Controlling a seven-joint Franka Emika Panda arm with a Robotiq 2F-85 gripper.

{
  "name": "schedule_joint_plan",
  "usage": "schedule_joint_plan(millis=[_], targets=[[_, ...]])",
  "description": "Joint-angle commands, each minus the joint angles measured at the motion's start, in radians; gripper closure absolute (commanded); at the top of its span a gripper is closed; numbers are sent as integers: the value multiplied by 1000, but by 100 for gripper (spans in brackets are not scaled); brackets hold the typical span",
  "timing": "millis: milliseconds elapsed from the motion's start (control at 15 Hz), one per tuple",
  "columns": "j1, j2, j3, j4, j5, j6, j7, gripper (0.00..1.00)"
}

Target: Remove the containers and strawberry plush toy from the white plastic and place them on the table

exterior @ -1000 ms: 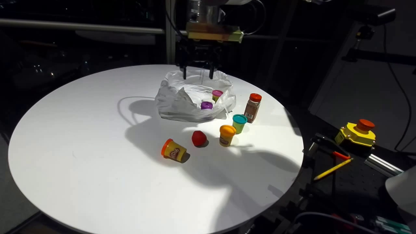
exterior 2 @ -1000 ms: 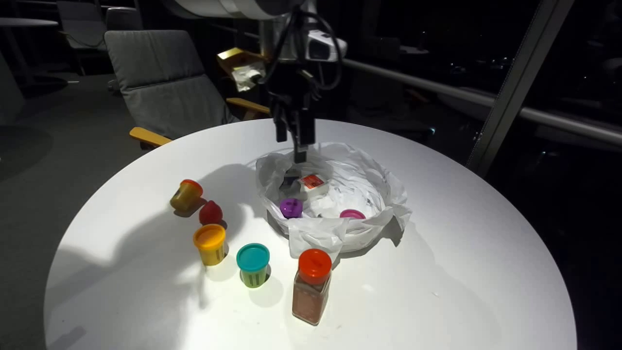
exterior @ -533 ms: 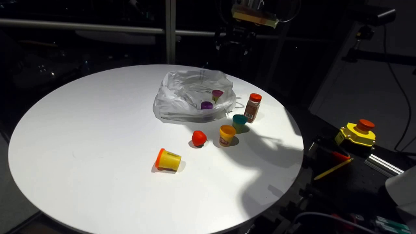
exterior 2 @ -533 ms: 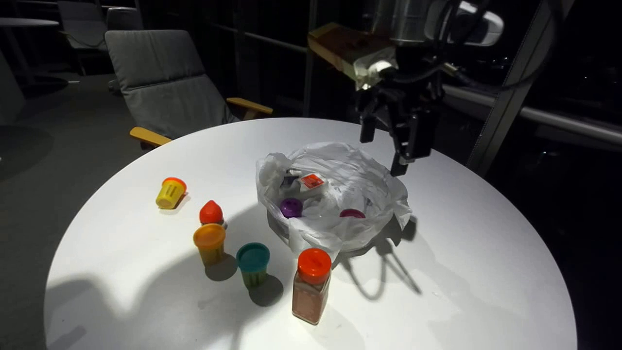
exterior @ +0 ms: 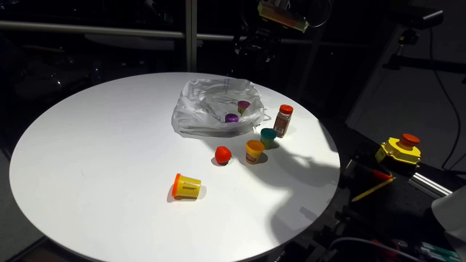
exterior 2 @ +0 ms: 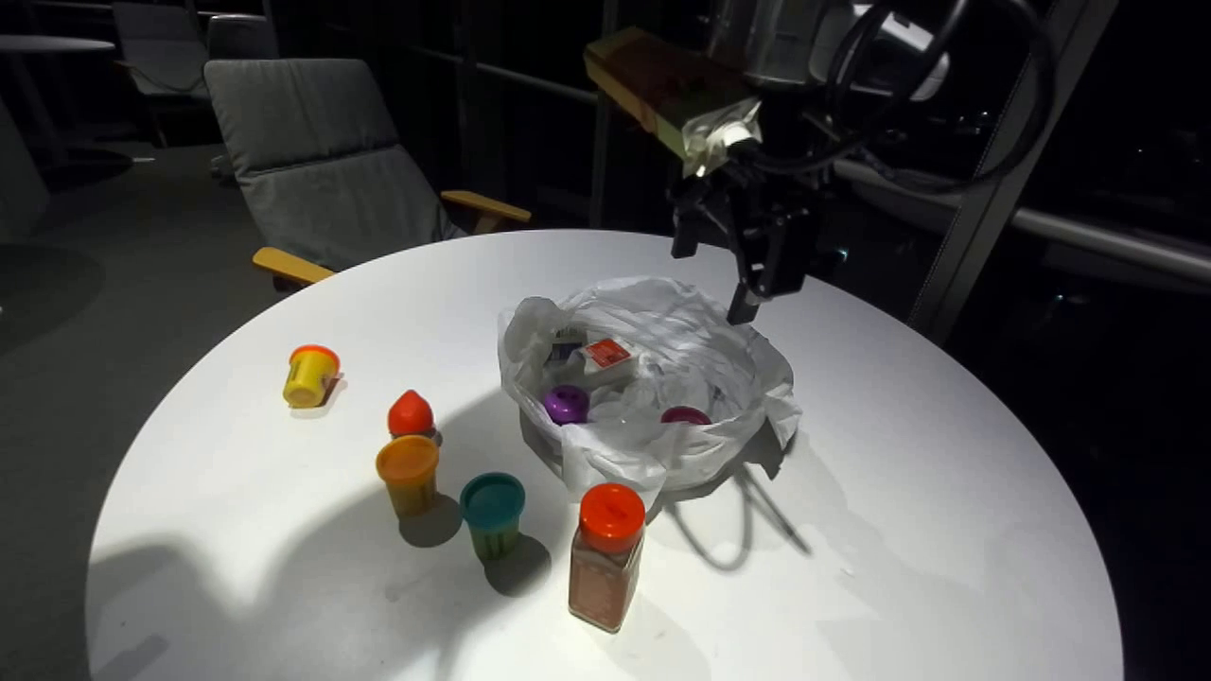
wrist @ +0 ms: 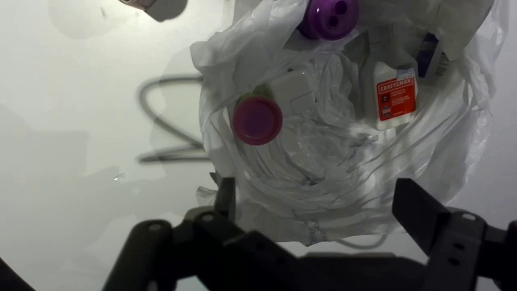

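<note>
Wrist view: I hold the hand (wrist: 313, 198) wide and empty, the pink-lidded container (wrist: 257, 120) left of centre inside the bag (wrist: 331, 202); in an exterior view, the toppled yellow container (exterior: 187, 187) has rolled toward lower left, removed, I judge, but unsettled.

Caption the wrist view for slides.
Open black gripper above a white plastic bag holding a round purple item, a pink-lidded tub and a white red-labelled container.

My gripper (wrist: 314, 200): one, black, aloft, slightly tilted in both exterior views. My fingers (wrist: 418, 216): two, spread wide apart, pointing downward. My wrist (exterior 2: 768, 47): above the gripper.
</note>
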Motion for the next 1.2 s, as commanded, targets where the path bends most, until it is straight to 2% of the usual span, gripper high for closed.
schedule_joint_plan(millis=[0, 67, 133, 200, 333, 600, 667, 867, 1133], targets=[[36, 32, 13, 60, -14, -39, 10, 0], [48, 28, 21, 72, -19, -68, 8, 0], [47, 13, 47, 94, 4, -152, -29, 0], [45, 22, 21, 40, -4, -59, -4, 0], [56, 20, 39, 71, -3, -119, -7, 0], [57, 20, 40, 85, -4, -136, -10, 0], [68, 32, 34, 84, 3, -49, 33, 0], [81, 95, 23, 100, 3, 100, 105, 0], [120, 214, -36, 127, -38, 172, 232, 0]])
